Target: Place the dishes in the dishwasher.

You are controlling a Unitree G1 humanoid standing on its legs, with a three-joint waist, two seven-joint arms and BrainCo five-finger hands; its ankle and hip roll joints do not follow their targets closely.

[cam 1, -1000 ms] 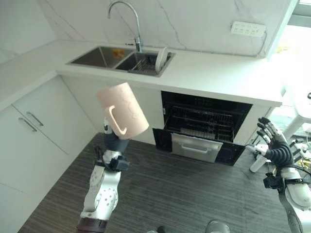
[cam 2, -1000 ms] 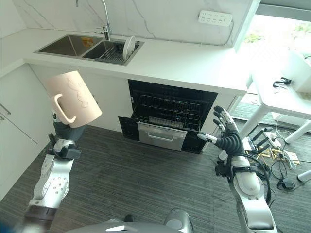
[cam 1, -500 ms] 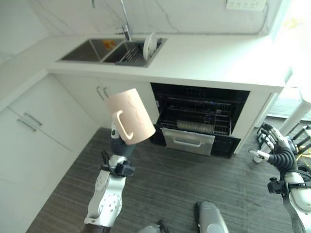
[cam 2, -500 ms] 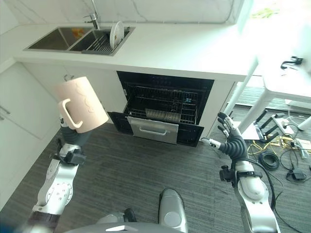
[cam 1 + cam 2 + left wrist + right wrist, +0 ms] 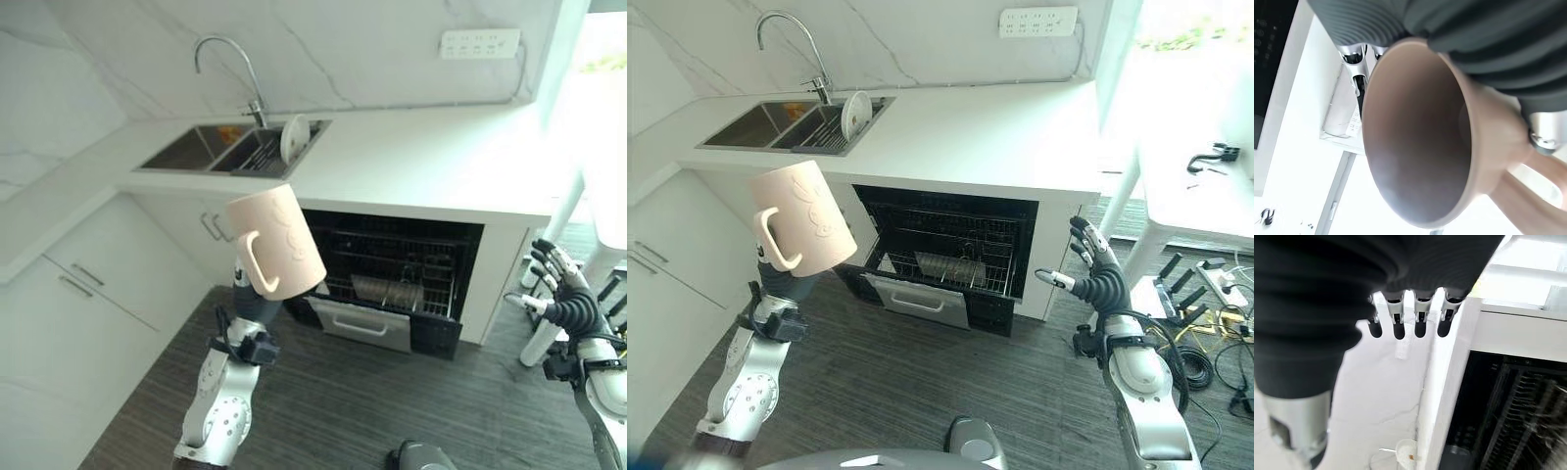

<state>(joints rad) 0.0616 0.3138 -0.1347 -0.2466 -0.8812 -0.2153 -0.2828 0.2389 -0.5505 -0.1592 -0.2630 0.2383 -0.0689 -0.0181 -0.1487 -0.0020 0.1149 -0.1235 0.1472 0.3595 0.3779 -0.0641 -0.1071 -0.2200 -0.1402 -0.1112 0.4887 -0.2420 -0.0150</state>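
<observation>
the left hand (image 5: 1528, 58) is curled round a pink mug (image 5: 275, 242), held up tilted with its handle toward the robot, in front of the counter (image 5: 431, 157) and left of the open dishwasher (image 5: 950, 250). the right hand (image 5: 1095, 272) hangs empty with fingers spread, right of the dishwasher. a plate (image 5: 293, 138) stands in the sink (image 5: 211, 147) rack.

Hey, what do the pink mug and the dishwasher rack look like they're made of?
The pink mug, held in the left hand, looks like matte glazed ceramic: thick wall, opaque even colour, moulded handle. The dishwasher rack looks like coated metal wire, thin dark crossing rods; the coating itself is unclear.
</observation>
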